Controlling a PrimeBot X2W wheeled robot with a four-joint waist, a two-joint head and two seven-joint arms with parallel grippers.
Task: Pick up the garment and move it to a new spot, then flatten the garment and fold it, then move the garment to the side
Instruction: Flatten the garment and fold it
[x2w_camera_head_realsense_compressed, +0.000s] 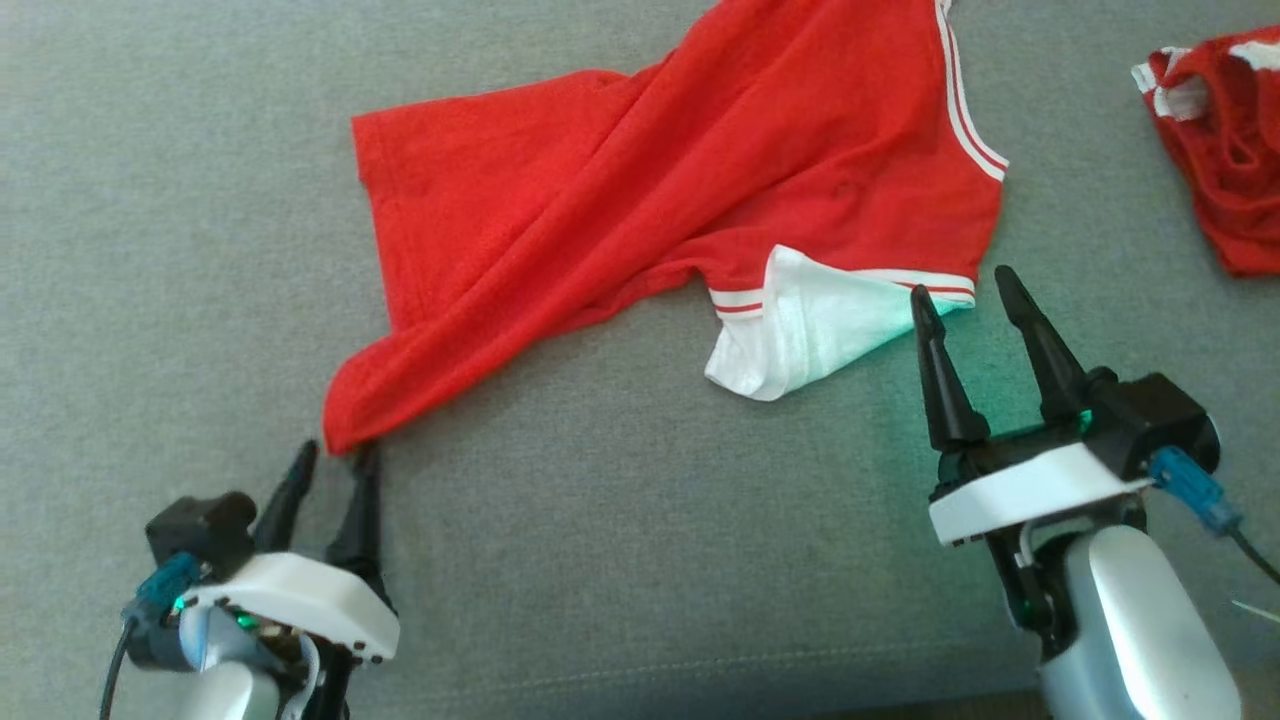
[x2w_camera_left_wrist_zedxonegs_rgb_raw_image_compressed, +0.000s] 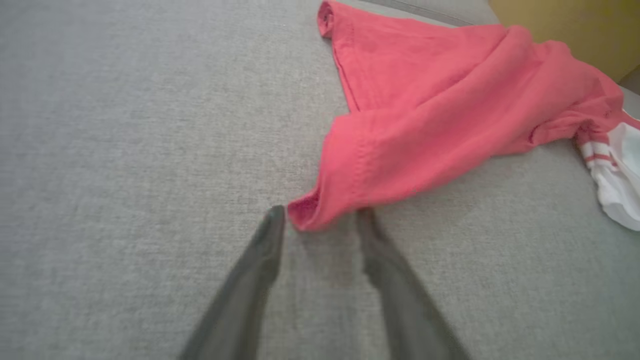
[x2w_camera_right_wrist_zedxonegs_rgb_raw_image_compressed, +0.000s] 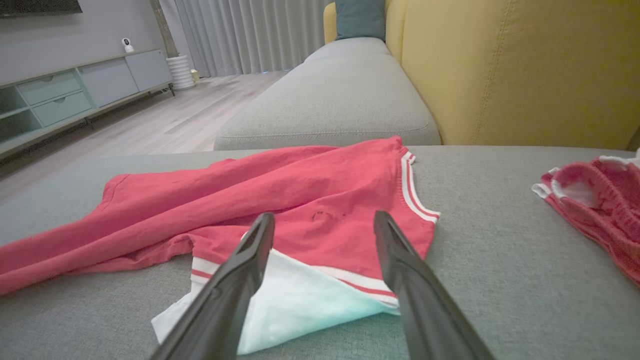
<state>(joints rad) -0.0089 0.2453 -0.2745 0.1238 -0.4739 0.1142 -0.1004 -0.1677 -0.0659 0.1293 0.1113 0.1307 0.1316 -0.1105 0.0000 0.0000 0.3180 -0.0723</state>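
Note:
The garment (x2w_camera_head_realsense_compressed: 640, 190) is a red shirt with white-striped trim, lying rumpled on the grey cushion; a white sleeve (x2w_camera_head_realsense_compressed: 800, 330) folds out at its near edge. My left gripper (x2w_camera_head_realsense_compressed: 335, 455) stands open right at the shirt's near-left corner (x2w_camera_left_wrist_zedxonegs_rgb_raw_image_compressed: 305, 212), the cloth lying loose between the fingertips and not pinched. In the left wrist view the left gripper (x2w_camera_left_wrist_zedxonegs_rgb_raw_image_compressed: 320, 215) shows a clear gap between its fingers. My right gripper (x2w_camera_head_realsense_compressed: 965, 285) is open, its tips by the white sleeve (x2w_camera_right_wrist_zedxonegs_rgb_raw_image_compressed: 305, 300) and striped hem. The right gripper (x2w_camera_right_wrist_zedxonegs_rgb_raw_image_compressed: 325, 222) holds nothing.
A second red and white garment (x2w_camera_head_realsense_compressed: 1220, 140) lies bunched at the far right of the cushion (x2w_camera_head_realsense_compressed: 600, 560). The yellow sofa back (x2w_camera_right_wrist_zedxonegs_rgb_raw_image_compressed: 525, 70) rises behind. The cushion's front seam (x2w_camera_head_realsense_compressed: 650, 675) runs near me. Wooden floor (x2w_camera_right_wrist_zedxonegs_rgb_raw_image_compressed: 150, 120) and a cabinet (x2w_camera_right_wrist_zedxonegs_rgb_raw_image_compressed: 65, 90) lie beyond.

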